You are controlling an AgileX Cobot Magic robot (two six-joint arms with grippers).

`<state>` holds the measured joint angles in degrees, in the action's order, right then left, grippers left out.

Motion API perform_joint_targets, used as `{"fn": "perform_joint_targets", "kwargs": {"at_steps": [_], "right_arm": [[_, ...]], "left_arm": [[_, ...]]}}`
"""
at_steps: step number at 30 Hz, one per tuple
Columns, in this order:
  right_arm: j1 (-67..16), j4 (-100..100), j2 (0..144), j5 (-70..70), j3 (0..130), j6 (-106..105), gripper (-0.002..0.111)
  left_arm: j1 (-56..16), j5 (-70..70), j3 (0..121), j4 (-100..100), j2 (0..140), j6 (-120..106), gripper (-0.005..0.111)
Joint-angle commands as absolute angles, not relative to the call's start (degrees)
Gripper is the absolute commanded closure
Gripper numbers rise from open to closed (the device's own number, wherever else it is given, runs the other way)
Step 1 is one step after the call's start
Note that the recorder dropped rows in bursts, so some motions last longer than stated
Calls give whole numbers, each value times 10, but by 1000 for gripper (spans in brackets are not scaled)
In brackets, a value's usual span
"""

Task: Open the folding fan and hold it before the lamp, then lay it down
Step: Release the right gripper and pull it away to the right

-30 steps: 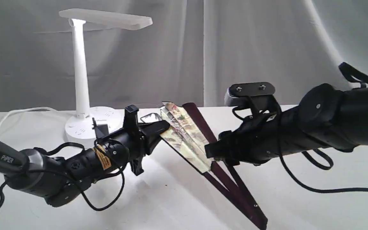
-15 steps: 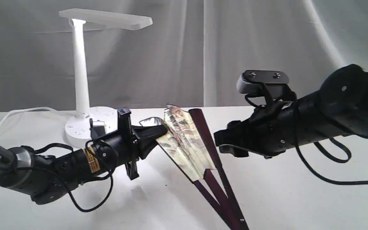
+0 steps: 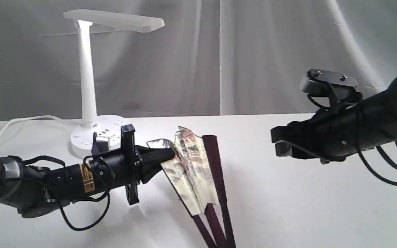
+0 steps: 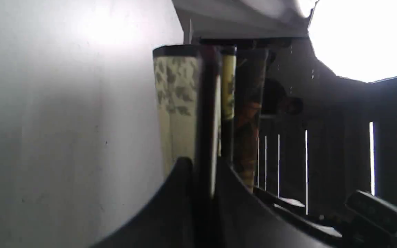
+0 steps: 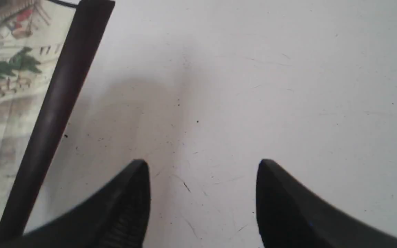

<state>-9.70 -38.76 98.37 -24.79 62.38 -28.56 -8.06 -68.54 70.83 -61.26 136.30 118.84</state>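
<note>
Left arm lies low and near level across the lower left. Black left gripper [image 3: 168, 155] is clamped on the outer edge of the partly spread cream pleated paper fan [image 3: 192, 168] with dark maroon ribs, which is tilted at centre frame.

Right arm reaches in from the right above the white table [image 3: 288, 206]. Black right gripper [image 5: 202, 165] is wide apart, holds nothing and is clear of the fan.

White plastic desk lamp [image 3: 87, 75] stands upper left.
</note>
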Motion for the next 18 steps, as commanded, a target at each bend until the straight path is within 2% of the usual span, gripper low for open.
{"fn": "perform_joint_targets", "kwargs": {"at_steps": [1,10,12,18], "right_arm": [[-91,-406,976,-250,628,-305,62],[-91,-696,1036,-298,628,-621,64],[-91,-699,1042,-266,628,-689,67],[-91,-666,1044,-71,599,-680,67]], "left_arm": [[-79,-700,709,-642,1359,1211,107],[-79,-700,709,-702,1315,1214,107],[-79,-700,709,-706,1301,1214,107],[-79,-700,708,-725,1268,1214,107]]}}
